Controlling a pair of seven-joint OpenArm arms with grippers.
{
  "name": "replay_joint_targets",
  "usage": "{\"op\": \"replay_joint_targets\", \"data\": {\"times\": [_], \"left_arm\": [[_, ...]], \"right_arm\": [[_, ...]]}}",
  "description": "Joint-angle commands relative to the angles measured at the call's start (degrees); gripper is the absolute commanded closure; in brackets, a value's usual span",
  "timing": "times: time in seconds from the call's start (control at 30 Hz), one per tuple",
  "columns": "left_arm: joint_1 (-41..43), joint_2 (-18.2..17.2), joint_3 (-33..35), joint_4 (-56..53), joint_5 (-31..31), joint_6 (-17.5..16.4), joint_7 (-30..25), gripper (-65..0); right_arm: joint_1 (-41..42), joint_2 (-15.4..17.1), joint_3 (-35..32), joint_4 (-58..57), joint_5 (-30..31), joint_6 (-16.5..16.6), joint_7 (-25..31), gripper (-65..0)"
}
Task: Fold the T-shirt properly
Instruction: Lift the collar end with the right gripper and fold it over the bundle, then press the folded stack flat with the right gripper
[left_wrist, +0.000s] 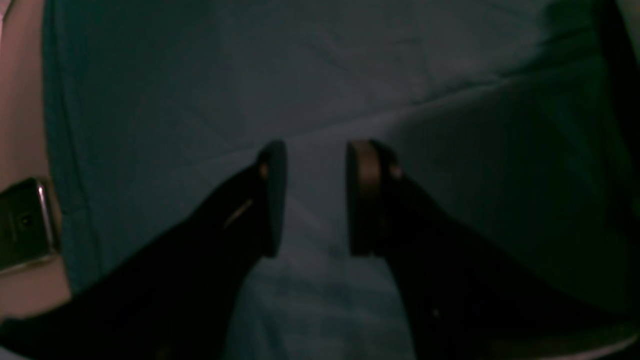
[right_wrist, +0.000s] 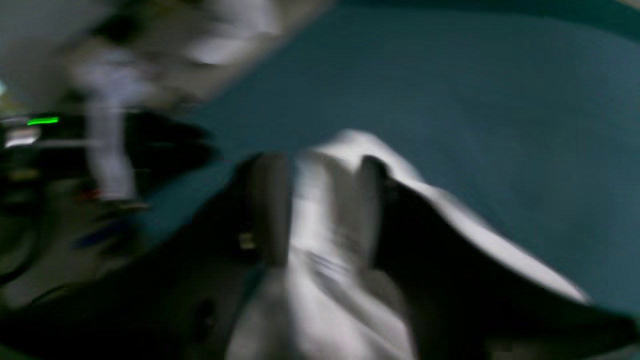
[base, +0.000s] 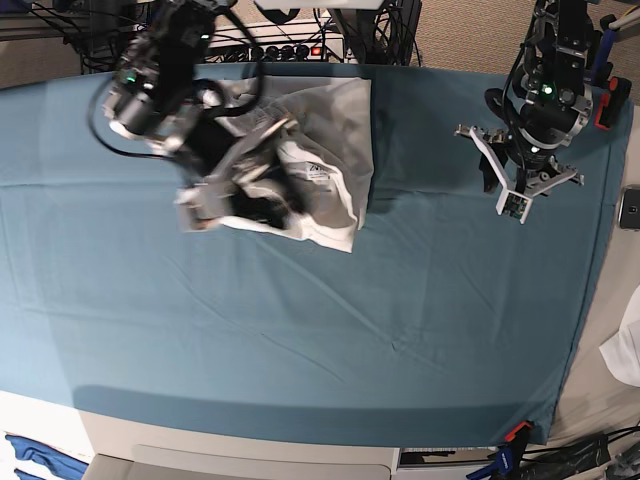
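The T-shirt (base: 325, 170) lies bunched at the far side of the desk (base: 300, 330), on the teal tablecloth (base: 420, 290) that covers the top; it is crumpled into an uneven heap, with a small printed label showing on the upturned fabric. The right gripper (right_wrist: 317, 210) is raised well above that heap, and in the right wrist view white fabric shows between its two pads (right_wrist: 270, 210) with the jaws partly apart; the picture is blurred, so I cannot tell whether they are clamping the cloth or merely above it. The left gripper (left_wrist: 316, 197) is well apart from the T-shirt, near the other end of the desk, above bare tablecloth; its jaws stand open with nothing between them. A phone (base: 630, 208) lies at the desk's edge beside the left arm. A piece of white cloth (base: 625, 350) shows just off the desk on that same side. No boxes, bins or baskets stand on the desk.
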Motion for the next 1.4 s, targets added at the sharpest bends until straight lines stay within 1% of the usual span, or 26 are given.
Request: {"op": "replay_joint_targets", "data": {"times": [0.0,0.03,0.13,0.17,0.2,0.23,0.27,0.33,0.4,0.43,0.5,0.63,0.7,1.0,1.07,1.13,1.27,1.33,1.37], "left_arm": [[-0.3,-0.5,-0.3,1.1,0.0,0.2,-1.0,-21.1],[-0.2,-0.5,-0.3,1.1,0.0,0.2,-1.0,-21.1],[-0.3,-0.5,-0.3,1.1,-0.6,0.1,-1.1,-21.1],[-0.4,-0.5,-0.3,1.1,-1.2,-0.3,-1.1,-21.1],[-0.4,-0.5,-0.3,1.1,-1.9,-0.9,-1.1,-21.1],[-0.4,-0.5,-0.3,1.1,-2.7,-1.5,-1.1,-21.1],[-0.4,-0.5,-0.3,1.1,-3.3,-1.7,-1.1,-21.1],[-0.4,-0.5,-0.3,1.1,-3.8,-1.7,-1.1,-21.1],[-0.4,-0.5,-0.3,1.1,-3.8,-1.7,-1.0,-21.1],[-0.4,-0.5,-0.3,1.1,-3.8,-1.7,-1.0,-21.1],[-0.4,-0.5,-0.3,1.1,-3.8,-1.7,-1.1,-21.1],[-0.4,-0.5,-0.3,1.1,-3.8,-1.7,-1.0,-21.1],[-0.4,-0.5,-0.3,1.1,-3.8,-1.7,-1.0,-21.1],[-0.4,-0.5,-0.3,1.1,-3.8,-1.7,-1.0,-21.1],[-0.4,-0.5,-0.3,1.1,-3.8,-1.7,-1.0,-21.1],[-0.4,-0.5,-0.3,1.1,-3.8,-1.7,-1.0,-21.1],[-0.4,-0.5,-0.3,1.1,-3.7,-1.7,-1.0,-21.1],[-0.4,-0.5,-0.3,1.1,-2.4,-1.7,-0.7,-21.1],[-0.4,-0.5,-0.3,1.1,-0.8,-1.7,-0.3,-21.1]], "right_arm": [[0.5,0.8,3.3,1.5,1.3,0.1,2.9,-9.3],[0.5,1.3,7.4,1.5,1.3,0.1,3.8,-0.8],[0.5,1.8,20.2,1.4,1.3,0.1,6.3,0.0],[0.5,1.7,24.2,1.4,1.3,-1.1,7.0,0.0],[0.5,1.7,27.4,1.0,1.3,-3.2,7.1,0.0],[0.4,1.7,29.9,0.3,1.3,-4.6,7.1,0.0],[0.3,1.7,31.8,-1.0,1.4,-5.7,7.1,0.0],[-0.3,1.7,33.0,-4.8,2.1,-7.8,6.9,0.0],[-0.7,1.7,32.3,-9.3,2.3,-8.0,6.0,0.0],[-0.6,1.7,31.5,-11.6,2.7,-8.0,5.4,0.0],[-0.7,1.7,29.4,-15.3,5.4,-7.5,3.5,0.0],[-3.1,1.7,22.3,-16.6,10.8,-3.5,0.6,0.0],[-5.6,1.7,18.0,-15.4,11.9,-2.1,-0.4,0.0],[-16.7,1.4,-1.1,-8.8,11.8,-1.9,-0.6,0.0],[-17.9,1.4,-5.7,-7.3,11.8,-0.9,-0.6,0.0],[-18.1,1.4,-10.1,-6.7,11.8,0.1,-0.6,0.0],[-17.6,1.4,-17.8,-6.7,11.8,0.1,-0.7,0.0],[-16.1,1.4,-18.7,-5.9,9.4,0.1,-2.3,0.0],[-14.6,1.4,-17.7,-4.8,6.9,0.1,-2.7,0.0]]}}
